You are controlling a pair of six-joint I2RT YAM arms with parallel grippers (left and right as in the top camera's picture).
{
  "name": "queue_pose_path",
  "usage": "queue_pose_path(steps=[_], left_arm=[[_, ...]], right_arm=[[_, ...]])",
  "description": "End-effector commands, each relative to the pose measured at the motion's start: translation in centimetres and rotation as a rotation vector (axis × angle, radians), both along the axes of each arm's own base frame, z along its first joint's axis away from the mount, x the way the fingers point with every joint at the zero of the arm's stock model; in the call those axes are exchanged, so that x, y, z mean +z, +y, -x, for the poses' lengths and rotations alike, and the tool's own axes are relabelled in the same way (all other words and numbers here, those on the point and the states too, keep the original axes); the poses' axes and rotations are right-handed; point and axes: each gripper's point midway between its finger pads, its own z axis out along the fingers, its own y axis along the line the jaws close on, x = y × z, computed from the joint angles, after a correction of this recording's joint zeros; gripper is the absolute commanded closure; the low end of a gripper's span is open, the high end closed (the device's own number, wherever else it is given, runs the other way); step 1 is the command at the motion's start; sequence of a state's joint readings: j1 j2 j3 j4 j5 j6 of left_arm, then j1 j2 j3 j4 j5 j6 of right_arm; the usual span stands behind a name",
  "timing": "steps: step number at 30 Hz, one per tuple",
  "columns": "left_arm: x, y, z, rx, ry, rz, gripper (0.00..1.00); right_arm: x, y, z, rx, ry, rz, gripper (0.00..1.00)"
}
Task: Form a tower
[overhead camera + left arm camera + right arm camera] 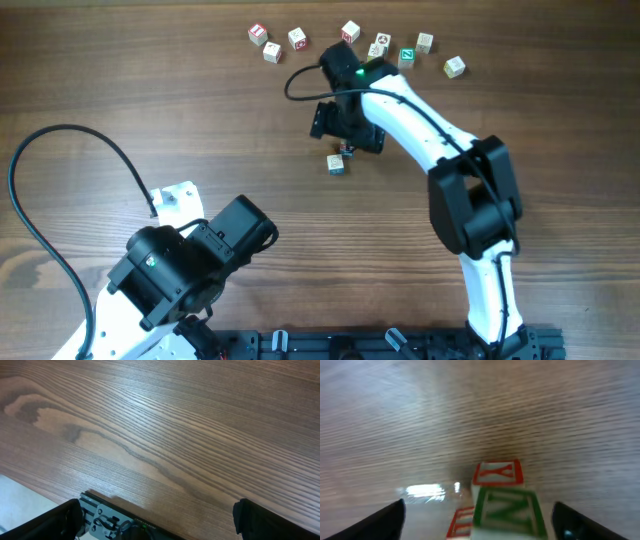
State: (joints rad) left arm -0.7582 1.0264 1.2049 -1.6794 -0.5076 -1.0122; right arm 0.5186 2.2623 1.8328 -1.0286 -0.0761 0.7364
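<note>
Tower [506, 510] between wide-spread right fingers [380, 521]

Wood-grain table [150, 420] (faint sheen), pale wooden letter cubes [506, 510], glossy white plastic right arm [420, 120]

On the brown wooden table [120, 90], the tower of tiny whitish wooden letter cubes [336, 163] stands near the middle, just on the near side of the black right gripper [345, 135]. Loose whitish wooden letter cubes [297, 38] lie in a scattered row along the far edge, behind that gripper. The black left gripper [160, 520] is over the near left part, well apart from them.
</note>
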Motion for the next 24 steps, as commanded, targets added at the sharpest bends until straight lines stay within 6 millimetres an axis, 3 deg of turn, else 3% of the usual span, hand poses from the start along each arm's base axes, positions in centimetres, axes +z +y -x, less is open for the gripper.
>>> queue_pose_path(steps=[1, 8, 17, 24], left_arm=[[0.1, 0.1, 0.0, 0.019, -0.014, 0.005, 0.0], [0.1, 0.1, 0.0, 0.019, -0.014, 0.006, 0.0], [0.1, 0.1, 0.0, 0.019, -0.014, 0.005, 0.0], [0.1, 0.1, 0.0, 0.019, -0.014, 0.005, 0.0]], right_arm=[[-2.7, -1.7, 0.1, -0.007, 0.026, 0.091, 0.16], [-2.7, -2.2, -0.2, 0.076, 0.001, 0.129, 0.45], [-2.7, -1.1, -0.2, 0.135, -0.017, 0.111, 0.78], [-2.5, 0.4, -0.6, 0.136, -0.03, 0.034, 0.82]])
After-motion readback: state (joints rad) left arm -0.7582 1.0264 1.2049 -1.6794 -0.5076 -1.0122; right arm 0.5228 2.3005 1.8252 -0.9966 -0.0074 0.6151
